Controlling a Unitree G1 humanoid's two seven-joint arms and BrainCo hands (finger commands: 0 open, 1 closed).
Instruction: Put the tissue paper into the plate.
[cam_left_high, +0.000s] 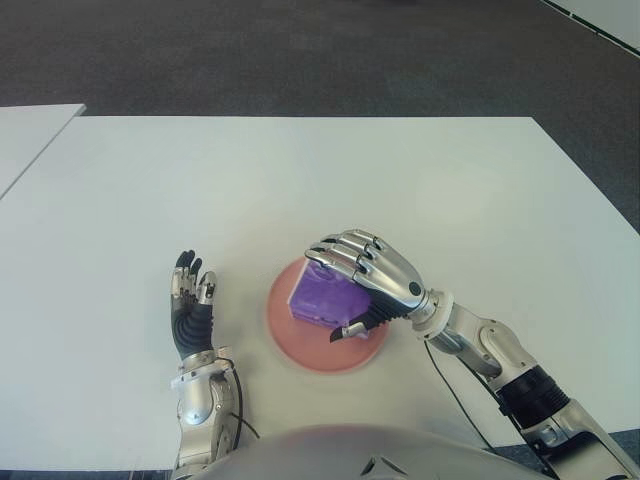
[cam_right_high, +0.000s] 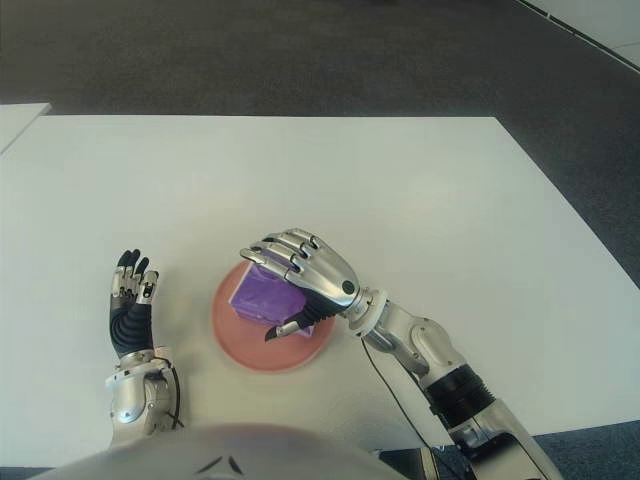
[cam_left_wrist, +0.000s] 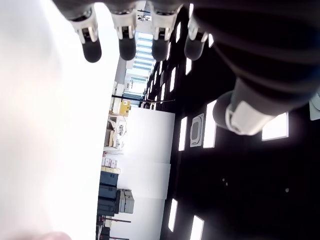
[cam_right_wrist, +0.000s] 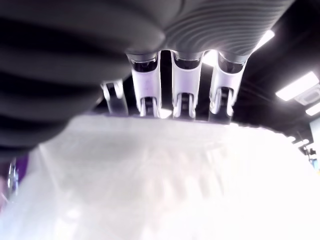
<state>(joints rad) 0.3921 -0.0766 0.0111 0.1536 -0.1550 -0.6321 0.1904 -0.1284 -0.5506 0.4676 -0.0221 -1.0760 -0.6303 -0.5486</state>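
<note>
A purple tissue pack (cam_left_high: 322, 298) sits over the pink plate (cam_left_high: 288, 345) near the front of the white table (cam_left_high: 300, 180). My right hand (cam_left_high: 334, 292) is opening around the pack from the right, with the fingers (cam_left_high: 345, 250) curled over its top and the thumb under its near side. Up close in the right wrist view, the pack (cam_right_wrist: 165, 175) fills the palm and the fingers (cam_right_wrist: 182, 95) hook past its far edge. Whether the pack touches the plate is hidden by the hand. My left hand (cam_left_high: 190, 292) shows left of the plate, its fingers (cam_left_wrist: 125, 45) straight and holding nothing.
The white table stretches far beyond the plate and to both sides. A second white table (cam_left_high: 30, 135) stands at the far left, and dark carpet (cam_left_high: 300, 50) lies past the table's far edge.
</note>
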